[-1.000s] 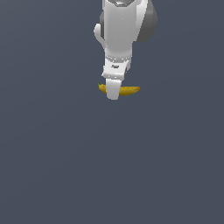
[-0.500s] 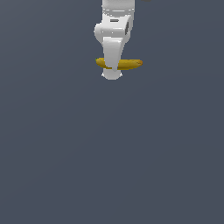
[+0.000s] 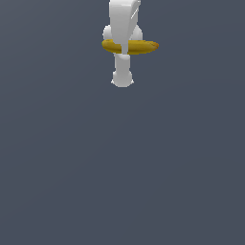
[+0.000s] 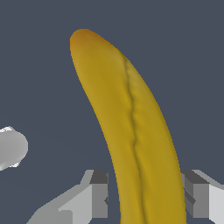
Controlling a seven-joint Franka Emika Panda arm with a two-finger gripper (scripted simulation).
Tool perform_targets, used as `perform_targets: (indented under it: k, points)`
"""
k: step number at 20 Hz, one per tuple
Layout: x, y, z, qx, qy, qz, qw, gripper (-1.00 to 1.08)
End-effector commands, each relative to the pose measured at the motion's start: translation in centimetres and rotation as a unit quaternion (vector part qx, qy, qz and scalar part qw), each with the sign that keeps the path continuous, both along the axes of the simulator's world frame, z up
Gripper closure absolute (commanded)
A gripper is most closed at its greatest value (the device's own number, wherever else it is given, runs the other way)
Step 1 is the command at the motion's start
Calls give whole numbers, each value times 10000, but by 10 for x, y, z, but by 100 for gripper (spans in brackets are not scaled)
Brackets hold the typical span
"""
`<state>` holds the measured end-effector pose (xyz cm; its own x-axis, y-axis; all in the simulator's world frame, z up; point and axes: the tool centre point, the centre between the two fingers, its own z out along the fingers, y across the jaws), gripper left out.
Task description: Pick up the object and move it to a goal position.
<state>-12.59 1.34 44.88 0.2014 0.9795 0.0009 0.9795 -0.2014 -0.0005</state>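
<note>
The yellow banana [image 3: 141, 46] with brownish tips lies crosswise in my white gripper [image 3: 125, 50] near the top of the exterior view. In the wrist view the banana [image 4: 131, 122] runs lengthwise between the two grey fingertips [image 4: 99, 192], one on each side of its lower part. The gripper [image 4: 148, 199] is shut on the banana. One brownish tip [image 4: 81, 37] shows; the other end is out of the picture. The gripper's upper body is cut off by the exterior view's top edge.
A plain dark grey-blue surface [image 3: 122, 167] fills both views. A white rounded shape [image 3: 122, 78] shows just below the banana in the exterior view. A similar pale blob [image 4: 11, 148] shows in the wrist view. I cannot tell what it is.
The gripper has moved up toward the exterior view's top edge with the banana in it. The banana looks larger and higher than a second ago.
</note>
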Motion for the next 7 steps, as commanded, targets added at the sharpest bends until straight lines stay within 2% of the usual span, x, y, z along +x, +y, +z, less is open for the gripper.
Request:
perform_targets:
  k: [1, 7]
  points:
    - [-2, -1, 10, -3, -2, -4, 10000, 108]
    - [-3, -1, 19, -4, -2, -6, 10000, 108]
